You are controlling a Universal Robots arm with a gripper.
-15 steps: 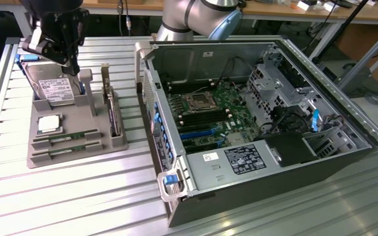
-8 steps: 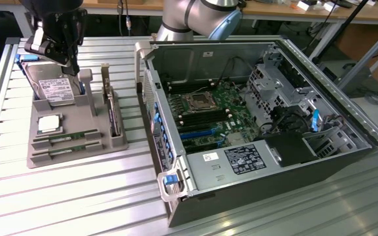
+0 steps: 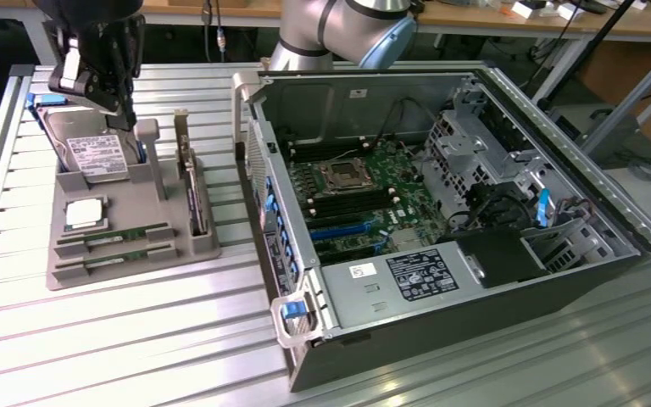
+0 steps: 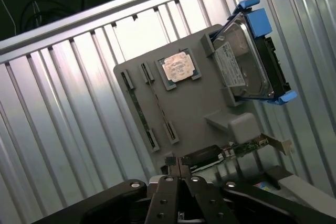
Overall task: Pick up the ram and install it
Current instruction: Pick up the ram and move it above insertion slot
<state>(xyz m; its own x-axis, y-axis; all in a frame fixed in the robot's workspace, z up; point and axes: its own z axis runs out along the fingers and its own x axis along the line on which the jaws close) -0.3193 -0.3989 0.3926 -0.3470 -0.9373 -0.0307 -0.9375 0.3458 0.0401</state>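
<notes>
**Closed gripper above the middle of the holder, ram toward the near end**

The gripper (image 3: 125,114) is held above the middle of the grey holder (image 3: 150,203). Its fingers are pressed together and nothing is gripped between them.

Two sticks of ram are seated on edge in parallel slots at the near end of the holder: the far ram stick (image 3: 113,232) and, just beside it, the near ram stick (image 3: 116,253). Their long axes are laid across the holder, from the exterior view's left to its right, parallel to the holder's near edge.

From the fingers, both sticks are found lower and toward the near side, past the processor chip (image 3: 86,214). The far ram stick is judged the closer of the two.

The open computer case (image 3: 473,331) is set well apart, on the exterior view's right, with its motherboard (image 3: 354,191) exposed.
</notes>
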